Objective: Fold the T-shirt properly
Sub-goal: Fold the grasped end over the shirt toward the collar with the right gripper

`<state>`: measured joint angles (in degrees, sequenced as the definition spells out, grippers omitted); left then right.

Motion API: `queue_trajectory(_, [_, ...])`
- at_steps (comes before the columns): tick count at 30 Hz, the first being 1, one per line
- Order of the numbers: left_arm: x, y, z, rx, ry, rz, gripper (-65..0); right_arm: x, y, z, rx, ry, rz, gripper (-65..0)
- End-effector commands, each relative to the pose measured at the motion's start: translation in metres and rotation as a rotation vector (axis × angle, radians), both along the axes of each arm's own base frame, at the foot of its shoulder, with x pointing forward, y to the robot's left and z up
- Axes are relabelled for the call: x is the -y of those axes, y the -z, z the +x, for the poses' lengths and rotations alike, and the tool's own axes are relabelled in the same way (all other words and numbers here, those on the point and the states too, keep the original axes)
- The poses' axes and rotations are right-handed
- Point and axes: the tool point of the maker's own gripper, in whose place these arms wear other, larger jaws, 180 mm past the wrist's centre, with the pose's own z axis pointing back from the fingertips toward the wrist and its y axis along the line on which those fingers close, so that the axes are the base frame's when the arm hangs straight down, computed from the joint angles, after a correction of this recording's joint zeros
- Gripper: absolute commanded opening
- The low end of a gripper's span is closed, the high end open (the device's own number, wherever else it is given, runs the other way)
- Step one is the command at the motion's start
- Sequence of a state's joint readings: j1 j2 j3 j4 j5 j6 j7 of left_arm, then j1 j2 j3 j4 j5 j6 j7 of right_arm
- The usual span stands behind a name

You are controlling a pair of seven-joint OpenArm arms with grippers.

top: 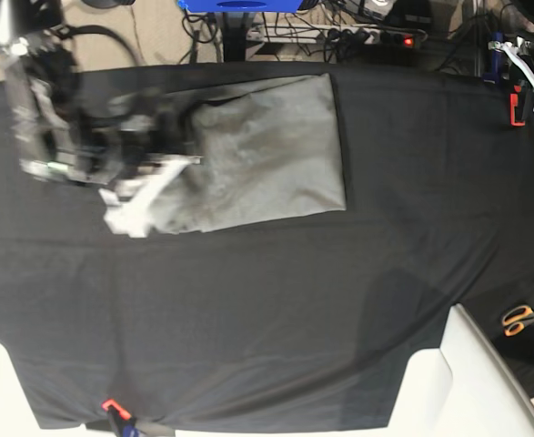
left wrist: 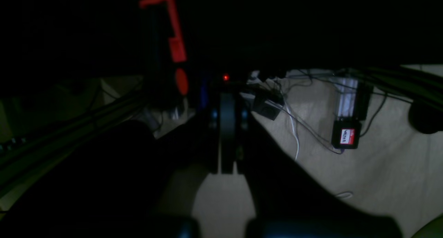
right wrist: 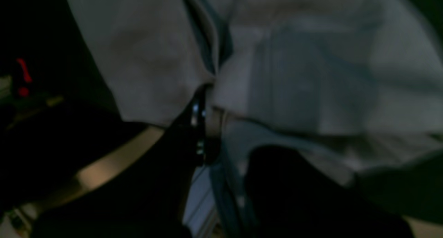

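The grey T-shirt (top: pixel 267 155) lies partly folded on the black-clothed bench (top: pixel 276 309), toward its far edge and left of centre. The right tool (right wrist: pixel 204 109) is pinched closed on a fold of the shirt at its left end. The left tool (left wrist: pixel 226 141) is off the bench's far right corner, closed on nothing. Orange-handled scissors (top: pixel 524 319) lie beyond the right edge.

I see right arm (top: pixel 75 137): black housings, white brackets, green board beside black cable loop | left arm (top: pixel 528 68): white links, blue and red clips beside them
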<state>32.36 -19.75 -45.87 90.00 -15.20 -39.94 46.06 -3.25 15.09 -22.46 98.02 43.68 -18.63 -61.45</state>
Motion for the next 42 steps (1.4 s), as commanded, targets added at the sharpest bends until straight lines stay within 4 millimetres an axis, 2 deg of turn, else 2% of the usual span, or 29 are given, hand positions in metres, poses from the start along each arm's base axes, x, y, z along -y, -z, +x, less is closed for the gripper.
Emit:
queue_trajectory(1, [-0.006, -0.009, 0.005, 0.019, 0.015, 0.021, -65.0, -0.005, -0.003, 0.002, 0.011, -0.011, -0.036, -64.8])
queue_trajectory(4, [-0.005, -0.009, 0.01, 0.031, 0.014, 0.02, -65.0, -0.021, 0.004, -0.006, 0.009, -0.052, -0.115, -64.8])
queue_trajectory(6, [-0.003, -0.007, 0.009, 0.03, 0.007, 0.012, -65.0, -0.027, 0.003, -0.006, 0.02, -0.05, -0.137, -64.8])
queue_trajectory(13, [0.004, -0.003, 0.007, 0.033, -0.001, -0.005, -65.0, -0.033, 0.0, 0.009, 0.123, -0.063, -0.221, -64.8])
queue_trajectory(16, [0.014, 0.002, 0.01, 0.028, 0.028, -0.024, -65.0, -0.038, -0.006, 0.02, 0.206, -0.088, -0.267, -64.8])
queue_trajectory(22, [0.032, 0.011, 0.014, 0.056, 0.055, -0.069, -65.0, -0.047, 0.008, 0.028, 0.241, -0.094, -0.297, -64.8])
queue_trajectory(32, [0.034, 0.012, 0.014, 0.054, 0.056, -0.072, -65.0, -0.057, 0.002, 0.042, 0.295, -0.036, -0.286, -64.8])
queue_trajectory(34, [0.034, 0.012, 0.013, 0.053, 0.056, -0.072, -65.0, -0.068, -0.004, 0.044, 0.323, -0.047, -0.279, -64.8])
queue_trajectory(37, [0.034, 0.012, 0.013, 0.053, 0.056, -0.072, -65.0, -0.078, -0.005, 0.041, 0.344, -0.079, -0.272, -64.8])
queue_trajectory(42, [0.034, 0.013, 0.013, 0.051, 0.054, -0.073, -65.0, -0.08, -0.005, 0.038, 0.332, -0.069, -0.275, -64.8])
